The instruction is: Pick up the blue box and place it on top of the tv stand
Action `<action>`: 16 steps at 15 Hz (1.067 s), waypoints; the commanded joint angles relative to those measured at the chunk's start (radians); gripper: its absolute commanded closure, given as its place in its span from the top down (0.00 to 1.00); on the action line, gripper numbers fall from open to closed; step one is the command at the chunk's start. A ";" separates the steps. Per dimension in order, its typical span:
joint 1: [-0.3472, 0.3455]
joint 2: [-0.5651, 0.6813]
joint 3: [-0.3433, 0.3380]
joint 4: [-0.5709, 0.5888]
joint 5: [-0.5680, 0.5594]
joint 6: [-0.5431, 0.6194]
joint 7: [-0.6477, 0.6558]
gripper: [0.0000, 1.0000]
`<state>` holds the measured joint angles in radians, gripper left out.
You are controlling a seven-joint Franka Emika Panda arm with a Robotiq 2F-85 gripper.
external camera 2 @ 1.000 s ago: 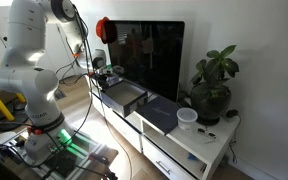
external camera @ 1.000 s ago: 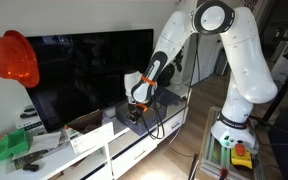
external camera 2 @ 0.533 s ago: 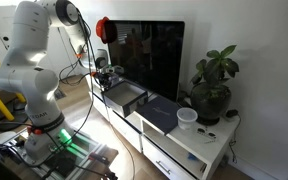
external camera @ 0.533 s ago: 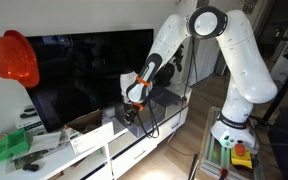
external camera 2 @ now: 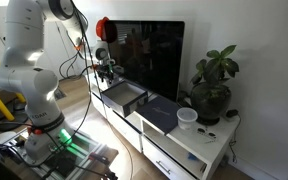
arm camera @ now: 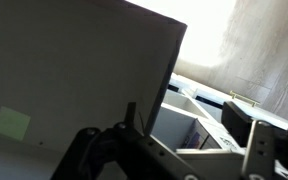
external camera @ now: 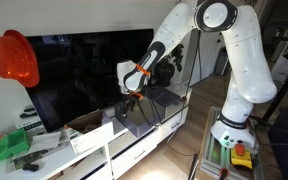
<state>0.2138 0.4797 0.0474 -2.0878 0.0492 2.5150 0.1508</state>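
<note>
The blue box (external camera: 150,112) (external camera 2: 125,95), a shallow dark bin, rests on the flat top of the long white tv stand (external camera: 134,151) (external camera 2: 174,152), in front of the TV's end nearest the robot. My gripper (external camera: 134,88) (external camera 2: 106,68) hangs a little above the box's edge and touches nothing. In the wrist view the gripper (arm camera: 179,152) is open, its two dark fingers (arm camera: 88,150) spread wide with nothing between them; a flat grey surface fills much of that view.
A big black TV (external camera: 84,75) (external camera 2: 149,60) stands on the stand. Also on the stand are a flat dark pad (external camera 2: 162,112), a white cup (external camera 2: 187,118), a potted plant (external camera 2: 212,88) and green items (external camera: 12,147). An orange hard hat (external camera: 14,58) hangs by the TV.
The gripper has opened, let go of the blue box and risen from its edge. The box stays on the stand.
</note>
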 commanded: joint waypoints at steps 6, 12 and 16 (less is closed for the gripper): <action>-0.026 -0.256 -0.116 -0.126 -0.282 0.008 0.091 1.00; -0.069 -0.425 -0.109 -0.213 -0.342 0.007 0.161 1.00; -0.098 -0.523 -0.076 -0.250 -0.301 -0.040 0.188 1.00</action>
<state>0.1452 0.0559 -0.0621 -2.2773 -0.2582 2.5014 0.2947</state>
